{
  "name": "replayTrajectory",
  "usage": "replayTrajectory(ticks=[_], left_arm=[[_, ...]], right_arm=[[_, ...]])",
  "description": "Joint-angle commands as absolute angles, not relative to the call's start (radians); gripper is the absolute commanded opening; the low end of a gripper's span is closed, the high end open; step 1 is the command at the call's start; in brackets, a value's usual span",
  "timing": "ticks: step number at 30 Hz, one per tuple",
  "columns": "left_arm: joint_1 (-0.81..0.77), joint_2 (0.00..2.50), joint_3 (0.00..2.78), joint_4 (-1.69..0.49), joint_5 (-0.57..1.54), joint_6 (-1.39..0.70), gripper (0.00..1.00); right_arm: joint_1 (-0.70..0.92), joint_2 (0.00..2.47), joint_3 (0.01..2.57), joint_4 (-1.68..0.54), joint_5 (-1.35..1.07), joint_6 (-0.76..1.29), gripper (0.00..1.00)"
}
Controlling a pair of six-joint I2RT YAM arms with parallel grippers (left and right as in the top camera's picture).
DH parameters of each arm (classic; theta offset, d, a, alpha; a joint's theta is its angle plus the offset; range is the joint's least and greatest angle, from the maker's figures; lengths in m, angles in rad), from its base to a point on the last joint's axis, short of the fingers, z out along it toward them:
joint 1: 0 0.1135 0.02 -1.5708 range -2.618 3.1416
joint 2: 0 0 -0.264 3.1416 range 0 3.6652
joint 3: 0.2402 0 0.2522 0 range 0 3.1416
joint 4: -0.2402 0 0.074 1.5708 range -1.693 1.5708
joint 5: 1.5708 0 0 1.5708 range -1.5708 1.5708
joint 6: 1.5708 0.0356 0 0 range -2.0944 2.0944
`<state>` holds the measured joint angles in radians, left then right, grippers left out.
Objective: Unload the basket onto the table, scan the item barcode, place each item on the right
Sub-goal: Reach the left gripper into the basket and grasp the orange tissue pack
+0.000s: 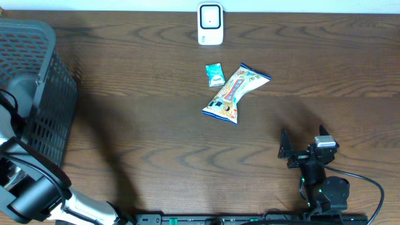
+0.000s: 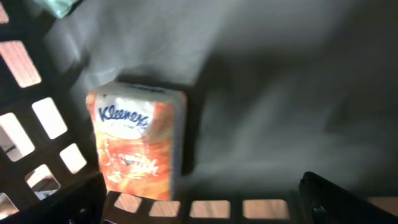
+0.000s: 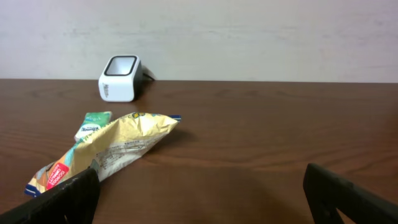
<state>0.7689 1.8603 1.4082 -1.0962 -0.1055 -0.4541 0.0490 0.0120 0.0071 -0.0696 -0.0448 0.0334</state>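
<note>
Left wrist: left gripper [image 2: 202, 205] open over a Kleenex pack [image 2: 138, 140] in the basket [image 2: 280, 93]; right gripper [image 3: 205, 199] open, facing the snack [image 3: 106, 152].

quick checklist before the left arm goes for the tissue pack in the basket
1. Left hand open: ok.
2. Kleenex pack lying in the basket, nothing on top: ok.
3. Pack centred in that hand: not ok, off to one side.
4. Pack's barcode face found: cannot tell.
5. Right hand open and empty: ok.
6. Scanner upright, window unblocked: ok.
</note>
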Motion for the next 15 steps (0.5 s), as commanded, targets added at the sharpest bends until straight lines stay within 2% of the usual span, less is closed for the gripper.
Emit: replayTrajectory(ticks=[1, 10, 12, 13, 14, 15], left_arm=[[0.774, 1.875, 1.374, -1.097, -0.176, -0.5, 0.98], [0.774, 1.875, 1.277, -0.995, -0.177, -0.5, 0.99], [0.774, 1.875, 1.255, -0.967, -0.177, -0.5, 0.92], [0.774, 1.875, 1.246, -0.956, -0.177, -0.5, 0.84], [0.774, 1.875, 1.243, -0.955, -0.177, -0.499, 0.7], [0.774, 1.875, 1.242, -0.955, -0.176, -0.499, 0.64]], right_arm=[[0.059, 0.006, 0.006, -0.073, -0.039, 0.029, 0.99], [0.059, 0.006, 0.006, -0.073, -0.039, 0.029, 0.99], [0.059, 0.006, 0.006, -0.073, -0.039, 0.029, 0.99], [0.059, 0.006, 0.006, -0.074, -0.039, 0.029, 0.99], [0.059, 0.006, 0.006, -0.073, -0.039, 0.029, 0.99], [0.059, 0.006, 0.006, -0.073, -0.039, 0.029, 0.99]])
